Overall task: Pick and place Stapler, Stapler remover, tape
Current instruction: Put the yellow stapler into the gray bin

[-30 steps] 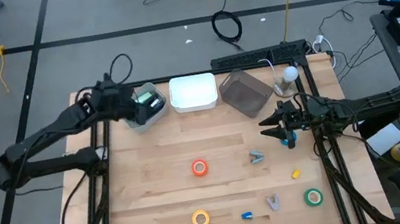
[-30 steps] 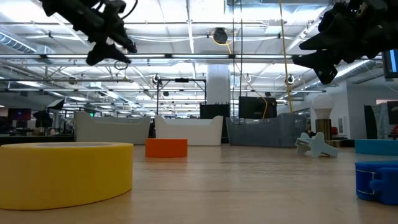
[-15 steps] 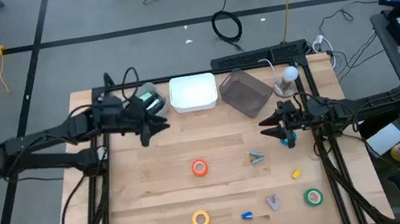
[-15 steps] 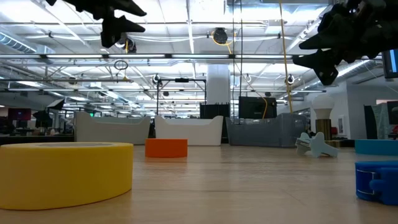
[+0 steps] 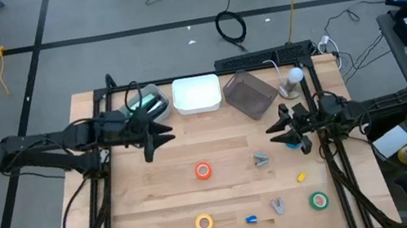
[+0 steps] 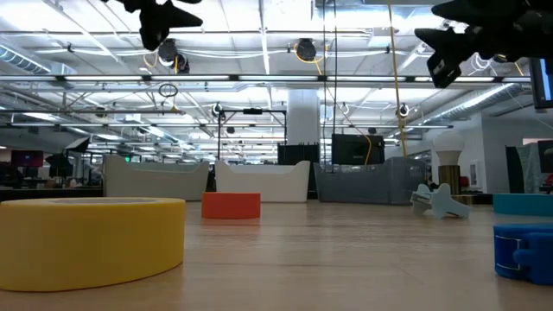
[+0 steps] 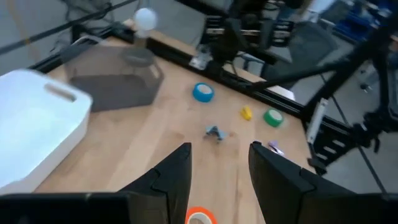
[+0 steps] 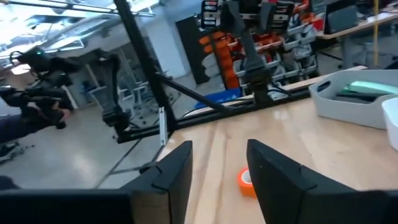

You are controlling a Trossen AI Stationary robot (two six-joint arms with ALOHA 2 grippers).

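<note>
The green stapler [image 5: 153, 102] lies inside the grey bin [image 5: 139, 108] at the far left. Tape rolls lie flat on the table: orange [image 5: 203, 171], yellow [image 5: 204, 223], green [image 5: 318, 201] and blue [image 7: 203, 92]; the blue one is under my right arm. Two grey stapler removers [image 5: 261, 158] [image 5: 278, 205] rest on the wood right of the middle. My left gripper [image 5: 158, 138] hangs open, above the table, on the near side of the grey bin. My right gripper [image 5: 276, 132] hangs open over the table's right part. Nothing is between either pair of fingers.
A white bin [image 5: 197, 94] and a dark clear bin [image 5: 251, 94] stand along the far edge, with a white lamp-like ball [image 5: 295, 76] beside them. Small blue [image 5: 251, 219] and yellow [image 5: 301, 175] bits lie near the front right. Bare wood lies at the left front.
My left gripper has swung away from over the grey bin toward the table's near edge and middle, rolling as it went; the stapler stays in the bin. My right gripper has tipped upward in place.
</note>
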